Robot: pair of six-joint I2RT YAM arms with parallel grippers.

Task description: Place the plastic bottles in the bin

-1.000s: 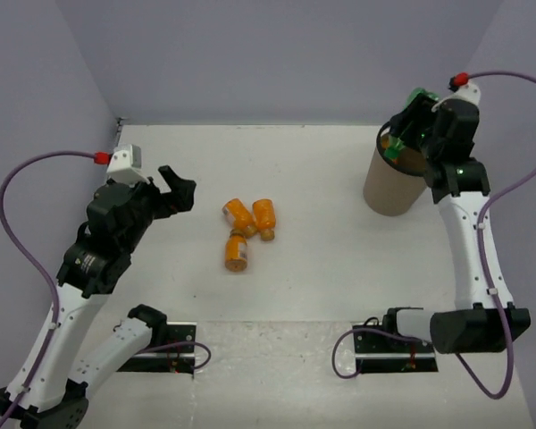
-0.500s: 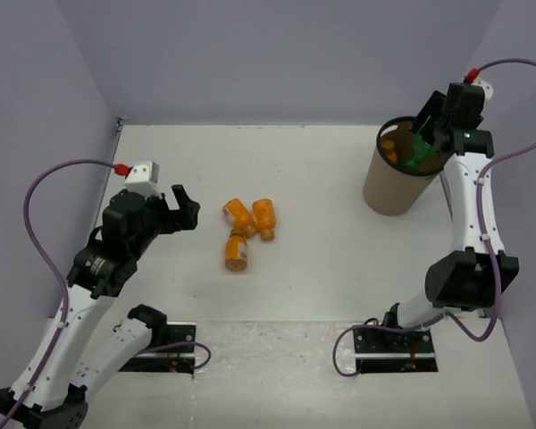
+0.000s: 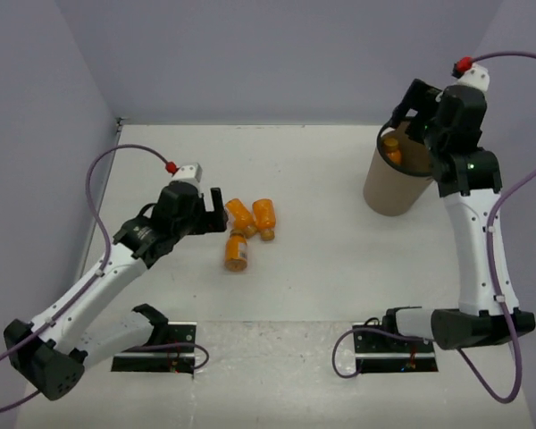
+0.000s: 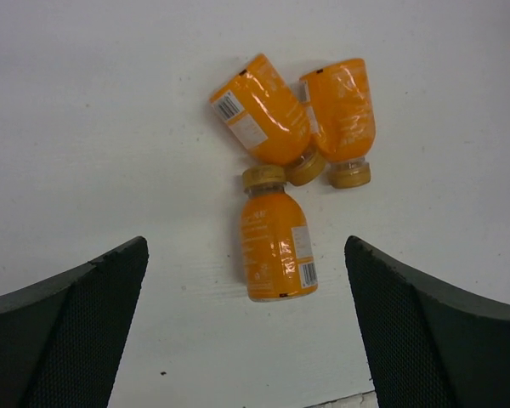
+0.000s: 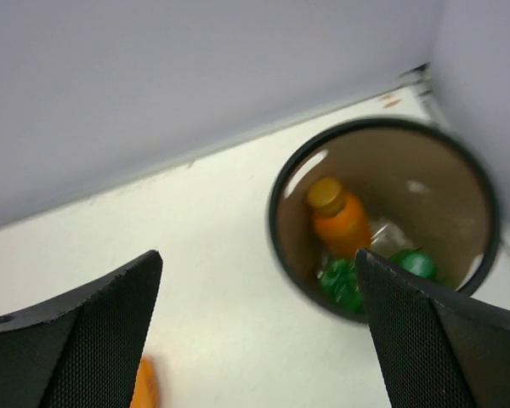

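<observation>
Three orange plastic bottles lie together on the table: two side by side (image 4: 259, 110) (image 4: 340, 110) and one nearer (image 4: 276, 246), the same group in the top view (image 3: 238, 213) (image 3: 264, 217) (image 3: 237, 252). My left gripper (image 3: 216, 213) (image 4: 245, 246) is open just left of them, above the table, holding nothing. The tan bin (image 3: 389, 192) (image 5: 276, 191) stands at the far right. Inside it lie an orange bottle (image 5: 340, 217) (image 3: 391, 147), two green bottles (image 5: 344, 280) (image 5: 412, 263) and something clear (image 5: 391, 234). My right gripper (image 3: 409, 112) (image 5: 257, 255) is open and empty over the bin's rim.
Purple walls close the table at the back and both sides; the bin stands near the back right corner. Cables loop from both arms. A blurred orange bottle (image 5: 143, 387) shows at the right wrist view's lower left.
My right gripper has opened over the bin and the green bottle it held is now inside. My left arm has reached to the right, up to the orange bottles.
</observation>
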